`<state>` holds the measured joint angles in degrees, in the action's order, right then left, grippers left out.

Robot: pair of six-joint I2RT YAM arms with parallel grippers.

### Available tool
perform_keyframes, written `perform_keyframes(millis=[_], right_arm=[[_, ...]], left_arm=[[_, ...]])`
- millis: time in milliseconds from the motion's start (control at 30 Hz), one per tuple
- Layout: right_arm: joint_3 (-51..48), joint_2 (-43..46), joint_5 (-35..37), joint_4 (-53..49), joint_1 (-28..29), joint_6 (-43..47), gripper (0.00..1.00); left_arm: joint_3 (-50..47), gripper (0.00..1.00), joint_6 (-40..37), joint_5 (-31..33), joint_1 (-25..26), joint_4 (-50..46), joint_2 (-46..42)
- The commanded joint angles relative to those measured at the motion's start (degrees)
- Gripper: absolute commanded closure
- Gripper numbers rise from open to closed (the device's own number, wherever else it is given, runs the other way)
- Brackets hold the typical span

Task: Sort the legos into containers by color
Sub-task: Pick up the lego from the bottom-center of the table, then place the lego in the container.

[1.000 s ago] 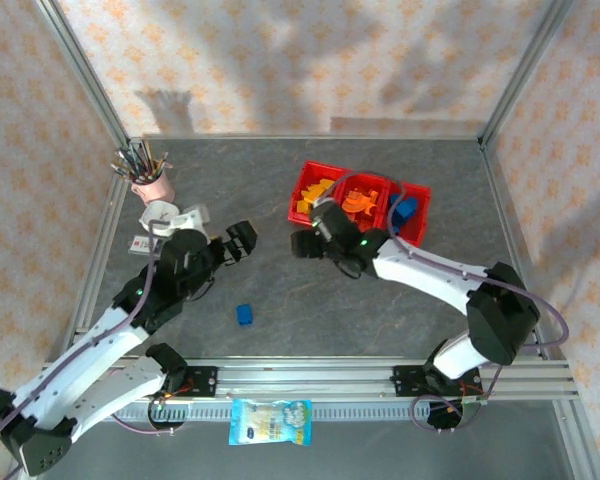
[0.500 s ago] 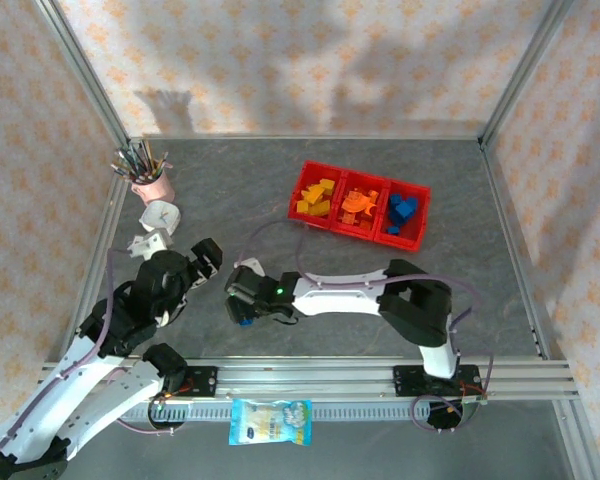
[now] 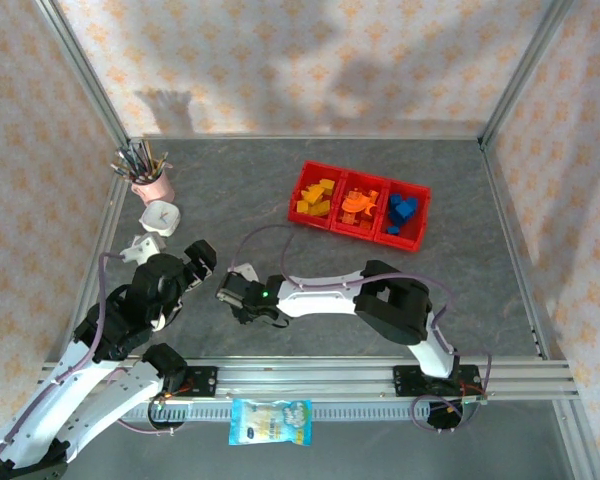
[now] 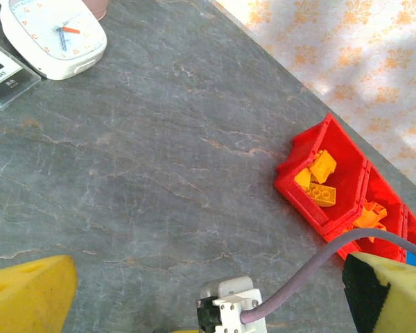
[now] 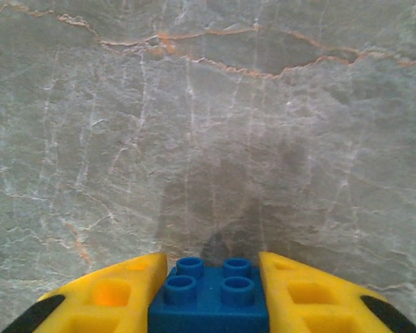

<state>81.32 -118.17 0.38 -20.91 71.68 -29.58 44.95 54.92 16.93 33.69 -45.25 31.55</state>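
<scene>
My right gripper [image 5: 211, 277] is shut on a blue four-stud lego [image 5: 211, 302], its yellow fingers [image 5: 118, 295] pressed against both sides just above the stone table. From above, the right gripper [image 3: 232, 298] sits low at the near left of the table. The left gripper [image 3: 198, 258] hovers just left of it, open and holding nothing, with its yellow fingers [image 4: 31, 295] spread wide. The red three-compartment tray [image 3: 365, 176] stands at the back right with yellow legos [image 3: 315, 197], orange legos [image 3: 358, 205] and blue legos [image 3: 402, 210] in separate compartments.
A pink pen cup [image 3: 150, 182], a white clock [image 3: 161, 214] and a small card [image 3: 138, 246] stand along the left edge. A snack packet [image 3: 270, 420] lies in front of the rail. Metal frame posts border the table.
The right arm swung from the red tray down to the near left, came over the blue lego and shut on it. The left arm drew back toward the near-left corner.
</scene>
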Motion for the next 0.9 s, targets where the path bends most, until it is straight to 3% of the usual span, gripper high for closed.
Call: perform_keyframes(millis=[0, 200, 433, 633, 867], right_arm=[[-1.4, 5.7, 5.6, -3.0, -1.0, -1.0, 0.72], [-12.6, 20.3, 10.0, -2.6, -9.9, -2.8, 0.73], [-21.9, 32.7, 10.1, -1.3, -30.7, 1.7, 0.72], [-22.2, 30.8, 8.8, 2.7, -47.4, 7.5, 0.72], [-16.1, 24.1, 9.9, 5.6, -54.5, 10.3, 0.73]], left_arm=[[0.4, 0.01, -2.5, -1.9, -0.4, 3.8, 1.3], [0.2, 0.01, -6.9, -7.4, -0.5, 12.8, 6.9], [0.1, 0.01, -11.9, -12.8, -0.5, 27.3, 17.0], [0.9, 0.01, -13.3, -15.1, -0.6, 38.3, 26.6], [2.3, 0.01, -13.6, -15.8, -1.2, 42.3, 32.4]])
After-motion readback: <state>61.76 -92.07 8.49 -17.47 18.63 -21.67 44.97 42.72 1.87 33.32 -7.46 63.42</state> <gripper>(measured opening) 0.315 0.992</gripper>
